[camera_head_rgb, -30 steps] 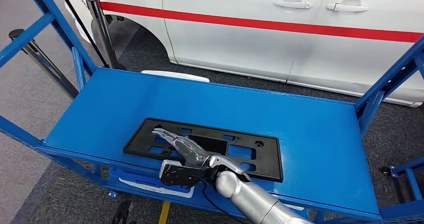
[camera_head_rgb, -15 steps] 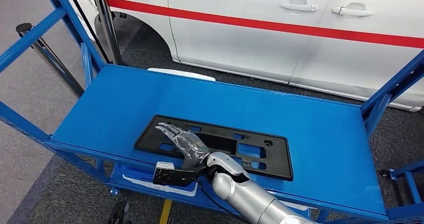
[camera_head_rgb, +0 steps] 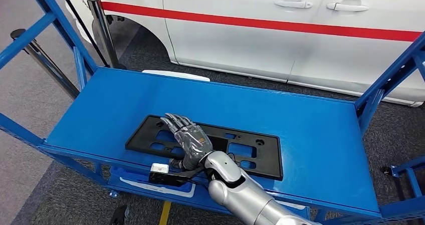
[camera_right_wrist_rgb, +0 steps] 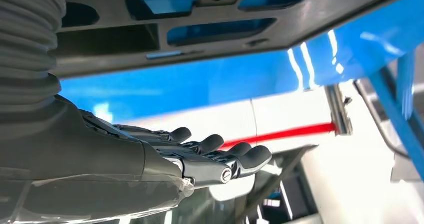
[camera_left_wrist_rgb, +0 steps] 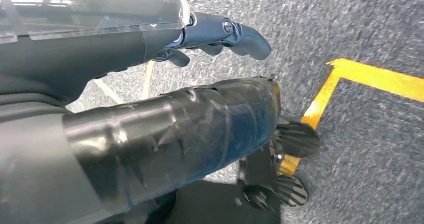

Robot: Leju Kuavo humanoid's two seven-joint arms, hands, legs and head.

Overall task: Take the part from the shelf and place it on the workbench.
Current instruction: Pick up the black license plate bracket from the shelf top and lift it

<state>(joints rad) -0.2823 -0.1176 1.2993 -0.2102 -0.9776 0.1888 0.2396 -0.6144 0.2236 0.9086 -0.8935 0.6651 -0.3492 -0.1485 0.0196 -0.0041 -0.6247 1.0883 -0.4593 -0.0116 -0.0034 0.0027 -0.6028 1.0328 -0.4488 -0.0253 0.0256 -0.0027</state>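
Head view, flat black rectangular part (camera_head_rgb: 240, 152) with cut-out windows on blue shelf (camera_head_rgb: 310, 135), right hand (camera_head_rgb: 188, 137) spread above it, holding nothing, left hand (camera_left_wrist_rgb: 220, 34) fingers extended, empty

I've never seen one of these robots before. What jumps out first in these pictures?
A silver arm reaches in from below, its right hand spread flat above a black plastic part full of cut-outs. That part lies on a bright blue shelf, near its front edge. Just behind the shelf stands a white car with a red stripe along its doors.
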